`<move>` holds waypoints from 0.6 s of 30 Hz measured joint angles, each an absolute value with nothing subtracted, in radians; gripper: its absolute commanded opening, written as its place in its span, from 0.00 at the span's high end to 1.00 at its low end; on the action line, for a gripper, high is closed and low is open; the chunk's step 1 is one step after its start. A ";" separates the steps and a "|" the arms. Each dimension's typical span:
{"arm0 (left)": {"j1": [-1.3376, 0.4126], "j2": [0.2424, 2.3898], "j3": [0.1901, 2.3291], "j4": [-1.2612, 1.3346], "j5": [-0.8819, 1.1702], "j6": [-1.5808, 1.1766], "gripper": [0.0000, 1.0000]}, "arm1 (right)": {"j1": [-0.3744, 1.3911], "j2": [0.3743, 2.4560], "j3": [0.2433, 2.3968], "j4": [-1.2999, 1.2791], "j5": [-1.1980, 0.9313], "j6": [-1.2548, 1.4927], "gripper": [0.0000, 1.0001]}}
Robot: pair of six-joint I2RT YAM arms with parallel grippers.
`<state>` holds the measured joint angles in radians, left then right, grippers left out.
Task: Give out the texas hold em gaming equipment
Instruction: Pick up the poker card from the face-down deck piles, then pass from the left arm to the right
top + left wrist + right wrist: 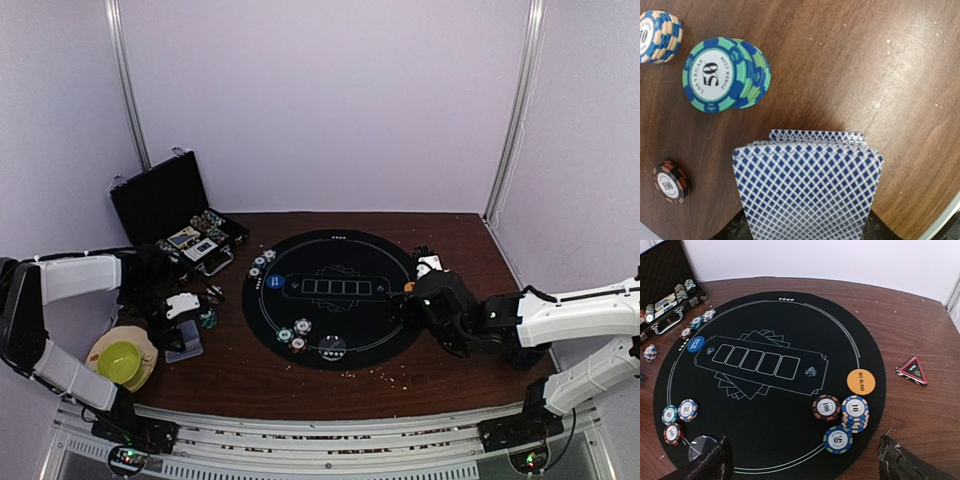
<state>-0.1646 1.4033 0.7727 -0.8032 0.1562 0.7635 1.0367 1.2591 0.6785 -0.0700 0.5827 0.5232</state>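
My left gripper (802,232) is shut on a deck of blue-diamond-backed playing cards (807,190), its dark jaws showing at both lower corners. Beyond the deck on bare wood lie a green 50 chip stack (725,75), a blue-and-cream 10 stack (657,36) and a black 100 chip (671,181). From above, that gripper (183,308) sits left of the round black mat (330,262). My right gripper (805,465) hangs open over the mat's right side (425,300), above a 100 chip (826,407), a 10 stack (855,413), a 50 chip (838,439) and the orange big-blind disc (861,381).
The open black case (165,205) stands at the back left with chips inside. A blue disc (695,344) and more chips (687,409) lie on the mat's left side. A red triangular piece (912,371) rests on the wood at right. A green bowl (120,360) sits near the left arm.
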 measured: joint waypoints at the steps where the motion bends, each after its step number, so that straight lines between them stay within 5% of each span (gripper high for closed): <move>1: -0.165 1.400 0.776 -0.808 0.159 0.763 0.71 | 1.037 1.263 0.678 -0.061 0.561 0.523 0.00; 8: -0.167 1.378 0.804 -0.825 0.180 0.752 0.70 | 1.045 1.418 0.760 0.028 0.304 0.554 0.00; 18: -0.264 1.362 0.830 -0.839 0.198 0.707 0.69 | 1.089 1.919 1.149 0.265 -0.099 0.740 0.10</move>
<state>-0.2642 1.3621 0.8303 -0.8394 0.1978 0.7067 1.0889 1.9190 1.1492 0.2646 -0.0986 0.7403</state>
